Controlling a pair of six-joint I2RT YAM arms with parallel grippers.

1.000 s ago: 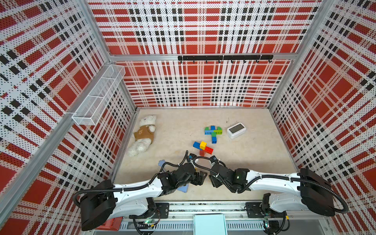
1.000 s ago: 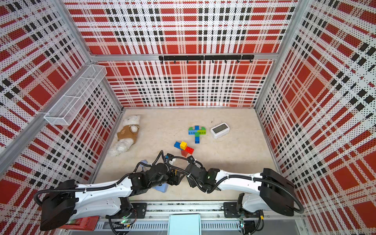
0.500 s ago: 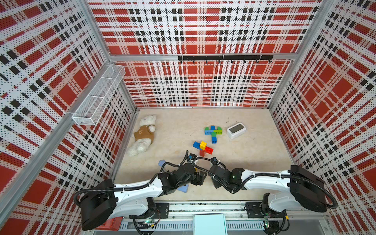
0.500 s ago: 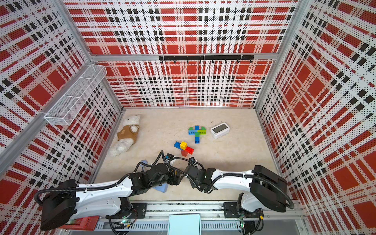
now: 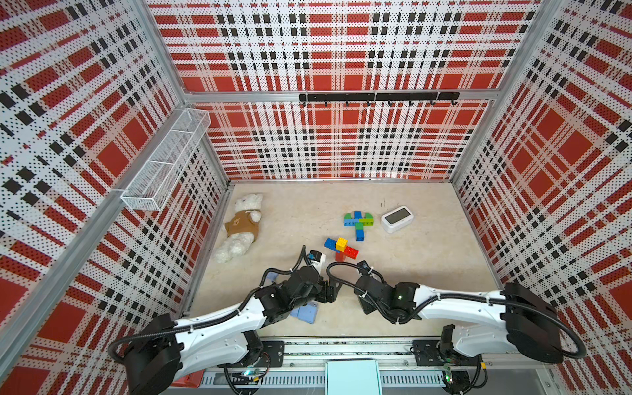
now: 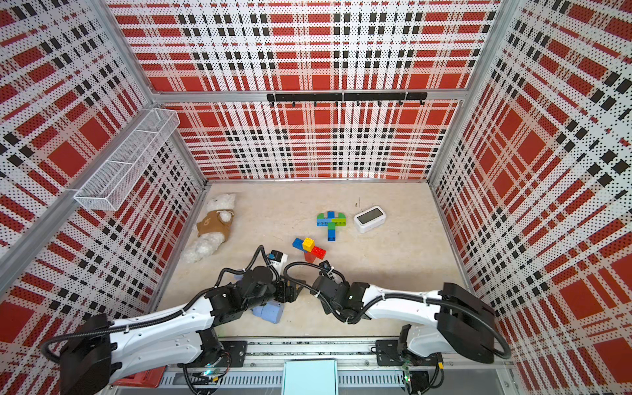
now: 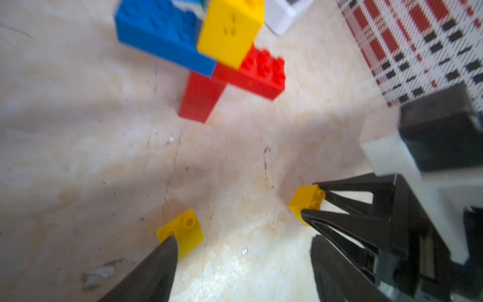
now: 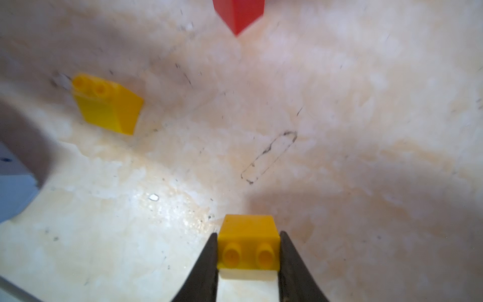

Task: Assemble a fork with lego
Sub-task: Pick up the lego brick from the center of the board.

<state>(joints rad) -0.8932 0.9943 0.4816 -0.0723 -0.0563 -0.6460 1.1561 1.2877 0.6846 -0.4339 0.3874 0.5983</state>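
Observation:
In the right wrist view my right gripper [image 8: 248, 236] is shut on a small yellow sloped lego brick [image 8: 247, 243], just above the floor. A second yellow sloped brick [image 8: 107, 104] lies loose nearby. The left wrist view shows that loose brick [image 7: 183, 232] by one fingertip of my open left gripper [image 7: 241, 239], which holds nothing. The held brick [image 7: 305, 201] shows there too. A blue, yellow and red lego build [image 5: 341, 248] [image 6: 308, 248] stands just beyond both grippers. A green and blue build [image 5: 358, 222] lies farther back.
A teddy bear [image 5: 241, 225] lies by the left wall. A white clock-like device [image 5: 396, 219] sits beside the green and blue build. A pale-blue box [image 5: 306, 313] lies under the left arm. A wire basket [image 5: 164, 164] hangs on the left wall.
The right gripper has closed onto the small yellow brick. The right arm shifted slightly near the front middle. The left arm has moved slightly.

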